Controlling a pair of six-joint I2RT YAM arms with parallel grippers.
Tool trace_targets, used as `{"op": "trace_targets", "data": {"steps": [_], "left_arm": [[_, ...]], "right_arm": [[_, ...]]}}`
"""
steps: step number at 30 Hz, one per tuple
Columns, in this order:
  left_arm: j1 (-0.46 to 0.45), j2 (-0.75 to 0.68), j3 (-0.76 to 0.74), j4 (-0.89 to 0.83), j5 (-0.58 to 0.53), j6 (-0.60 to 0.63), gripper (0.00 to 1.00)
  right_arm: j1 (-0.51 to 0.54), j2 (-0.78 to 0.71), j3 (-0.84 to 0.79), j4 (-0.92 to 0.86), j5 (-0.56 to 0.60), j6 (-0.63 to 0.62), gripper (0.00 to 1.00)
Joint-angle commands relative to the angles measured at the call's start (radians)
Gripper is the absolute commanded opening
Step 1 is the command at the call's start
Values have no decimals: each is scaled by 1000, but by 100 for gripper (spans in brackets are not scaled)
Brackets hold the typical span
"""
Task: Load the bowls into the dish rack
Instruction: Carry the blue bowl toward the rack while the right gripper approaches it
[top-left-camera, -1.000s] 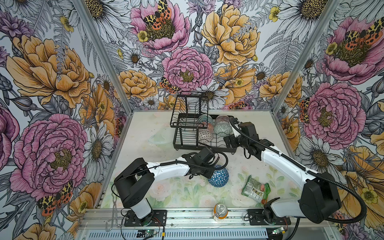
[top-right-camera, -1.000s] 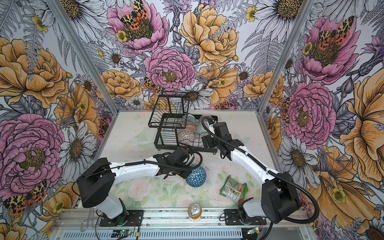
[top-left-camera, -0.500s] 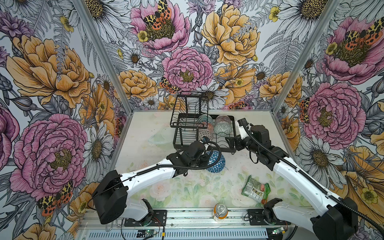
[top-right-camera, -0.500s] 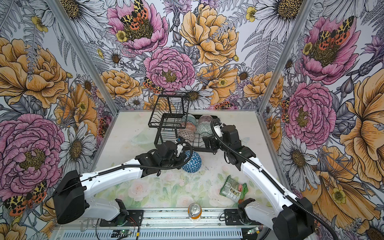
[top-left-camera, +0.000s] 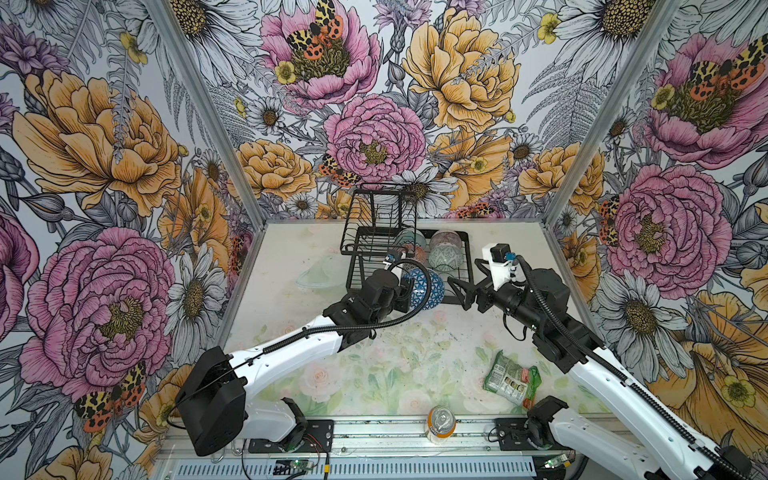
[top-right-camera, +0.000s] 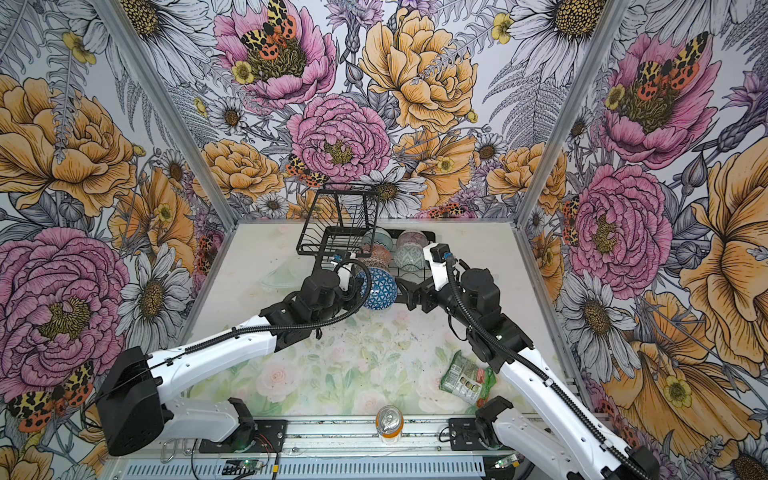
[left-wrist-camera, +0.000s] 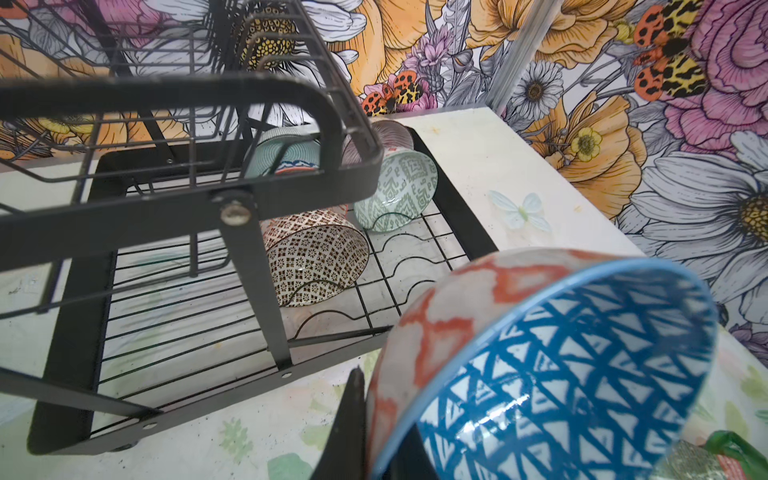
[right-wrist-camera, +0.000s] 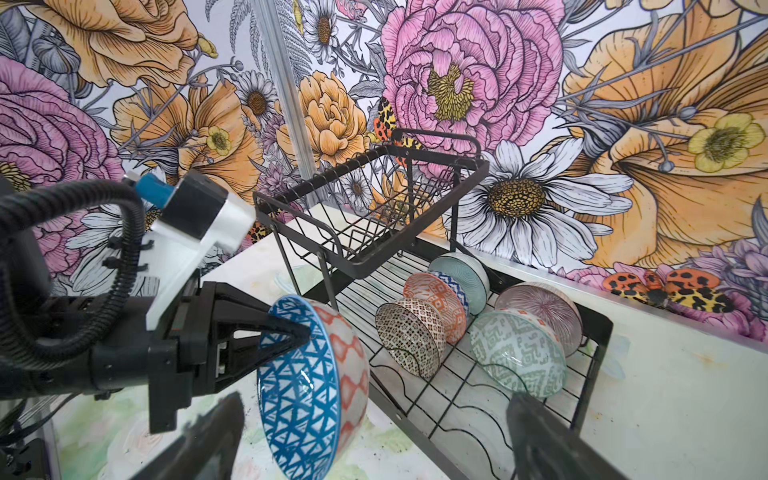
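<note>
One narrow pinch carries the whole load. The left end effector (right-wrist-camera: 291, 332) is closed on the rim of the blue-triangle bowl (right-wrist-camera: 307, 386), with one finger lying across the inner face. The bowl hangs on edge in the air just off the front of the dish rack (right-wrist-camera: 598, 332), not yet over the wires of the lower tier. The right end effector (top-left-camera: 457, 293) stands wide open and empty, close beside the bowl on its far side.

The glaze looks slick, so a rim-only grip could let the bowl swing or slide out during the move in. The rack's upright post and upper basket sit near the likely path and could catch the rim. A low entry could knock the lattice bowl (right-wrist-camera: 409, 336), the nearest of five bowls already standing in the slots. The open right fingers could also be clipped.

The held bowl is glossy, with blue triangles on white inside, a pale blue lip, and orange diamonds on white outside.
</note>
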Motion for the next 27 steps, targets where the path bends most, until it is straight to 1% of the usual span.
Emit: {"op": "trace_targets", "data": {"steps": [1, 7, 15, 22, 23, 27], "left_arm": [[0, -1, 27, 131, -34, -38, 0], [-9, 8, 25, 181, -33, -42, 0], [-13, 22, 21, 218, -17, -49, 0], [-15, 35, 21, 244, -1, -51, 0], [-16, 36, 21, 245, -1, -49, 0], [-17, 34, 20, 251, 4, -48, 0]], "right_arm": [[23, 34, -18, 76, -6, 54, 99], [41, 122, -23, 135, 87, 141, 94], [55, 208, -17, 218, 99, 198, 83], [65, 267, 6, 215, 140, 225, 74], [64, 269, 6, 214, 145, 226, 72], [66, 279, 12, 213, 160, 228, 60]]}}
